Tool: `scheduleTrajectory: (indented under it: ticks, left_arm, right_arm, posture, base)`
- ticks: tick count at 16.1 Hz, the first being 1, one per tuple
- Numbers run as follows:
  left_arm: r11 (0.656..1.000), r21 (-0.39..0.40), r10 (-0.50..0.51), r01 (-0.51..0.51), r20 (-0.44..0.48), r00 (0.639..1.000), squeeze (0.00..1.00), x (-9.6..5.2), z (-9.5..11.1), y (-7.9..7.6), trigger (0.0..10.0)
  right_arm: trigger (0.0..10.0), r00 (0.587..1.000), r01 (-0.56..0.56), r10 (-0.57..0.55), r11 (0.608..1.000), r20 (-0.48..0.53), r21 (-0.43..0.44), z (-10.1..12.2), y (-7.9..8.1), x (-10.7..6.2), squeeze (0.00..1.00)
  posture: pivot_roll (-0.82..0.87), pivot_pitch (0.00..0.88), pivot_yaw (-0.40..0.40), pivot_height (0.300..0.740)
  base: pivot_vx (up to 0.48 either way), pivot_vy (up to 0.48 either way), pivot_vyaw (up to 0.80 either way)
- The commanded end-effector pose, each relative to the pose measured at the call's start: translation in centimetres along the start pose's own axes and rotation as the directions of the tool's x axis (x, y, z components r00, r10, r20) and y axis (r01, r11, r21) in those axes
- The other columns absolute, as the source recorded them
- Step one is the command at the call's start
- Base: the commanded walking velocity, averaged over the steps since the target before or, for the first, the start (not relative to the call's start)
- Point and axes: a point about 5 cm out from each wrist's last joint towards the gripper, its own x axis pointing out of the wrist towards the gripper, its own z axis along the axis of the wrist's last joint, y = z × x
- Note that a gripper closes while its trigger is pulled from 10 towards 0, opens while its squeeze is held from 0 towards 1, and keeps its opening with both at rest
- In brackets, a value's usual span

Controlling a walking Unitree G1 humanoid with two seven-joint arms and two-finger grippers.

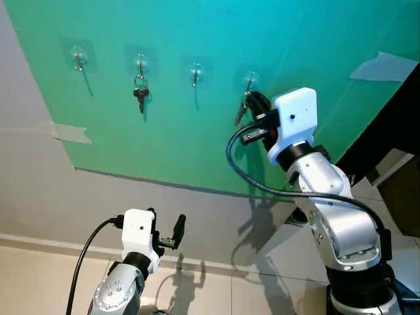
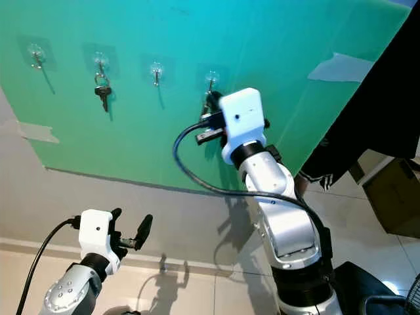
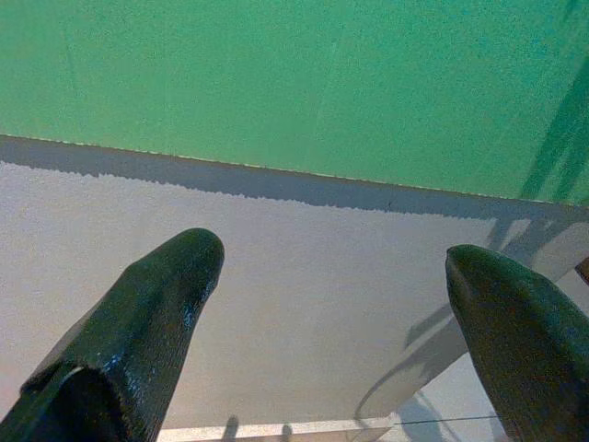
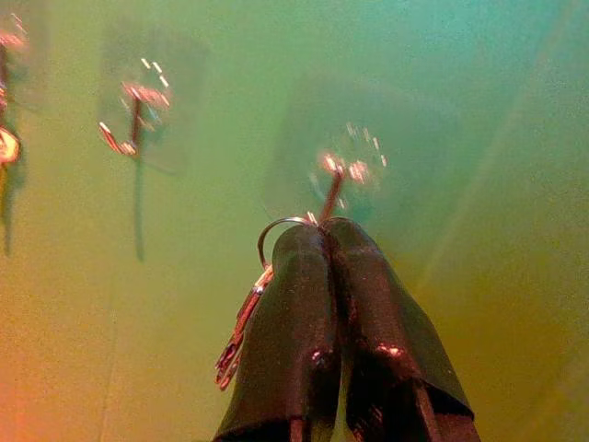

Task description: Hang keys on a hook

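Wall: green sheet (image 1: pixel 197 151) taped up, four hooks in a row.
Right tool (image 4: pixel 324 230): fingers pinched on the keys (image 4: pixel 241 322), ring just below the hook (image 4: pixel 336 180).
Left tool (image 1: pixel 167 231): parted, low.

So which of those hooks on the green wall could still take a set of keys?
The far-left hook and the third hook are bare. The second hook already carries black-headed keys. The fourth hook is crowded: the right claw is shut on a key ring right at it. The left claw hangs open, low.
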Motion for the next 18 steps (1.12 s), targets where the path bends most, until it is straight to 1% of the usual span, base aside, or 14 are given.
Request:
scheduleTrajectory:
  ticks: [1,2,4,8,12,14,16,18]
  left_arm:
    - [1.0,-0.005,-0.011,0.011,0.0,1.0,0.0,0.11,-0.1,-0.33,10.0]
    - [1.0,-0.005,-0.011,0.011,0.0,1.0,0.0,0.15,-0.13,-0.34,10.0]
    - [1.0,-0.005,-0.009,0.009,0.0,1.0,0.0,0.18,-0.13,-0.35,10.0]
    - [1.0,-0.006,-0.004,0.004,0.005,1.0,0.0,0.15,0.04,-0.36,10.0]
    - [1.0,-0.005,-0.006,0.006,0.007,1.0,0.0,0.22,0.23,-0.38,10.0]
    - [1.0,-0.005,-0.007,0.007,0.008,1.0,0.0,0.25,0.28,-0.38,10.0]
    - [1.0,-0.004,-0.006,0.006,0.009,1.0,0.0,0.27,0.31,-0.38,10.0]
    - [1.0,-0.005,-0.002,0.002,0.01,1.0,0.0,0.35,0.3,-0.39,10.0]
  right_arm:
    - [10.0,1.0,0.028,-0.028,0.999,-0.008,0.024,0.1,-0.81,0.16,0.0]
    - [10.0,0.999,0.038,-0.036,0.997,-0.021,0.061,-0.04,-0.95,0.33,0.0]
    - [10.0,0.999,0.043,-0.041,0.997,-0.022,0.071,-0.01,-1.09,0.46,0.0]
    - [10.0,0.999,0.019,-0.018,0.999,0.037,-0.034,0.85,-0.89,0.54,0.0]
    - [10.0,1.0,0.02,-0.02,1.0,0.016,-0.001,0.64,-0.83,0.57,0.0]
    - [10.0,1.0,0.017,-0.017,1.0,0.015,0.0,0.6,-0.8,0.63,0.0]
    - [10.0,1.0,0.006,-0.006,1.0,0.022,-0.017,0.64,-0.69,0.64,0.0]
    - [10.0,0.999,-0.019,0.021,0.998,0.034,-0.053,0.78,-0.37,0.71,0.0]
  posture:
    - [0.05,0.0,-0.123,0.722]
    - [0.05,0.0,-0.124,0.722]
    - [0.05,0.0,-0.126,0.722]
    - [0.05,0.0,-0.128,0.722]
    - [0.05,0.0,-0.125,0.722]
    - [0.05,0.0,-0.125,0.722]
    - [0.05,0.0,-0.126,0.722]
    - [0.05,0.0,-0.13,0.722]
  base:
    - [0.0,0.0,0.0]
    - [0.0,0.0,0.0]
    - [0.0,0.0,0.0]
    - [0.0,0.0,0.0]
    - [0.0,0.0,0.0]
    - [0.0,0.0,0.0]
    - [0.0,0.0,0.0]
    - [0.0,0.0,0.0]
